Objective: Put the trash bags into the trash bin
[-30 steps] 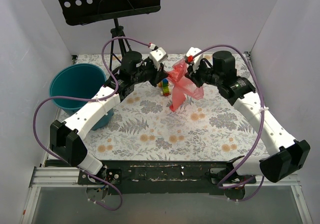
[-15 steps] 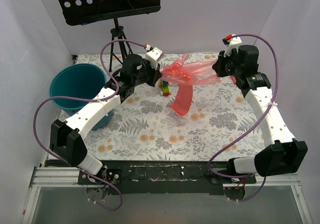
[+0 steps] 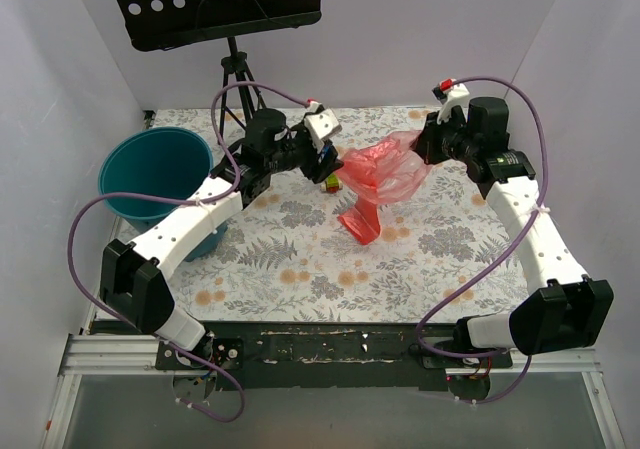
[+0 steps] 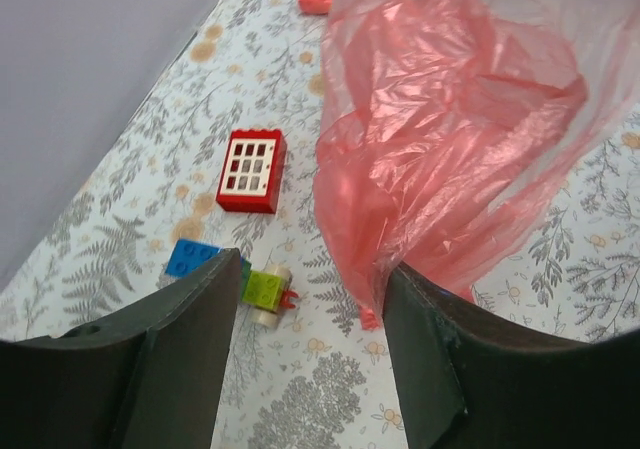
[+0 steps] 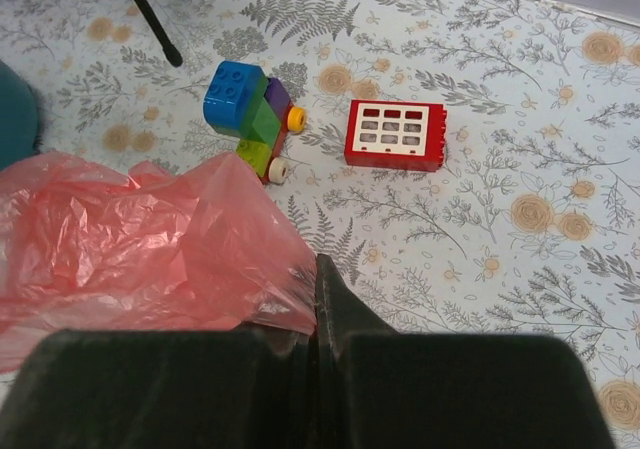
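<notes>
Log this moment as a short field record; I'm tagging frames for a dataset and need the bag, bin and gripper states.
bag: pink-red trash bag, held up, hanging slack, outside the bucket
bin: teal bucket, far left, no bag in it
right gripper: shut on the bag's edge
left gripper: open, bag hanging beside one finger
clutter: red window block, toy block car

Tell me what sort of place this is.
Most likely a robot lab test cell, not a home: plain white walls box in a small table under a floral cloth, and the left arm and right arm are bolted to a metal frame at its edge.
</notes>
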